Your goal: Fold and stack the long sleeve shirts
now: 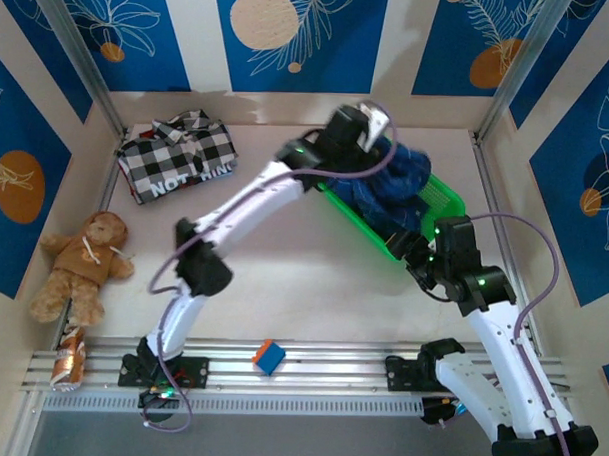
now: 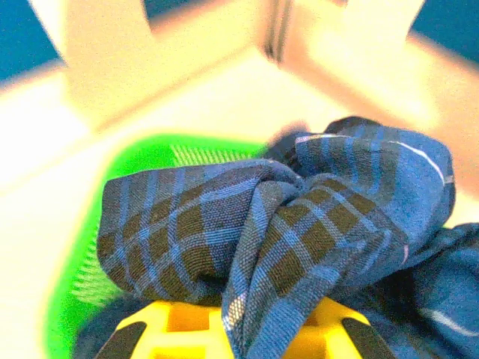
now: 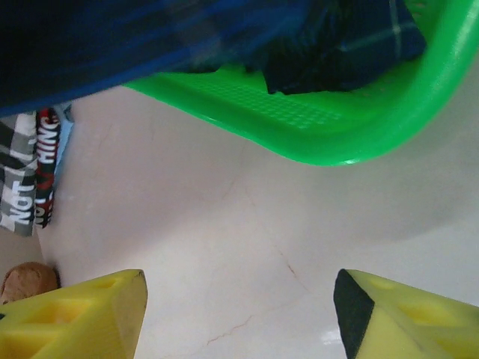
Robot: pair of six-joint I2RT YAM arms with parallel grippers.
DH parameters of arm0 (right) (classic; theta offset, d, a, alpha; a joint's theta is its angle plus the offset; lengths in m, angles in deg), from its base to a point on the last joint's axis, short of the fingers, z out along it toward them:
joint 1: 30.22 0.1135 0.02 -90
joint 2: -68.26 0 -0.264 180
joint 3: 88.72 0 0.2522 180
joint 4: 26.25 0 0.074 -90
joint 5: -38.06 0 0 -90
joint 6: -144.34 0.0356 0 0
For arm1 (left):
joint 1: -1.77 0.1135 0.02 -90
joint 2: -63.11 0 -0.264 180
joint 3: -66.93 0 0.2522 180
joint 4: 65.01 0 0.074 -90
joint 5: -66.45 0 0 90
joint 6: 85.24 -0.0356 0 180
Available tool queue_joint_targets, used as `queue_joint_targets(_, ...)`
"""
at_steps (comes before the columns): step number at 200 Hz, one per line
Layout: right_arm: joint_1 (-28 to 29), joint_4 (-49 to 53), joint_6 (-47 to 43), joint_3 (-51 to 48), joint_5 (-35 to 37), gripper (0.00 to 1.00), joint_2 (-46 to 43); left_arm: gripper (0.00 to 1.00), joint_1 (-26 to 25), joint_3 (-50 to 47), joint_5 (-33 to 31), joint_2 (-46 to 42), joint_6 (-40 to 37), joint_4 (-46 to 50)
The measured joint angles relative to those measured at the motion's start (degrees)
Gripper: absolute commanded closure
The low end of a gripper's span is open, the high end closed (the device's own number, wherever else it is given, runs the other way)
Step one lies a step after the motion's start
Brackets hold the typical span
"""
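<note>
Left gripper (image 2: 241,329) is clamped on a bunched fold of the dark blue plaid shirt (image 2: 284,224), its yellow fingers (image 2: 179,321) pressed into the cloth from either side. The shirt is soft woven fabric with thin light lines crossing the blue, crumpled into a knotted heap. It lies in the green plastic basket (image 3: 337,138), whose floor is finely perforated and whose rim is smooth and rounded. Right gripper (image 3: 239,307) hangs over the pale table (image 1: 312,298) just beside the basket's near rim, its wedge-shaped yellow fingers spread wide with nothing between them. The black-and-white checked shirt (image 1: 177,164), folded flat with white lettering showing, lies at the far left of the table. A brown plush teddy bear (image 1: 81,265) sits nearer the left wall, and a small blue block (image 1: 269,356) rests on the front rail.
</note>
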Motion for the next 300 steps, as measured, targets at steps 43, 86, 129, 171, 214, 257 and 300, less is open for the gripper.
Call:
queue_joint_targets(43,8.96,-6.21,-6.27,2.32,-3.19,0.45,14.34,1.00,0.26,-4.72,-6.19,-26.21,-4.31,0.59)
queue_joint_targets(86,20.37,-8.94,-8.61,15.96,0.44,0.52,37.92,1.00,0.26,-12.68,-13.33,-49.07,-7.21,4.15)
queue_joint_targets(129,21.49,-8.96,-8.85,33.44,8.13,0.56,59.34,1.00,0.26,-24.98,-20.22,-61.96,-7.21,10.34)
queue_joint_targets(171,17.27,-6.43,-9.53,47.41,14.23,0.57,74.27,1.00,0.26,-33.83,-21.75,-62.16,-7.15,14.43)
queue_joint_targets(214,9.79,-2.56,-12.52,59.76,16.96,0.57,81.37,1.00,0.26,-40.96,-20.63,-63.19,-5.92,14.82)
queue_joint_targets(257,2.86,0.11,-17.05,70.01,18.47,0.57,86.42,1.00,0.26,-49.33,-16.87,-63.43,-3.74,11.82)
queue_joint_targets(300,-2.97,2.25,-21.53,73.22,19.39,0.55,88.54,1.00,0.26,-53.09,-13.20,-60.35,-3.52,7.34)
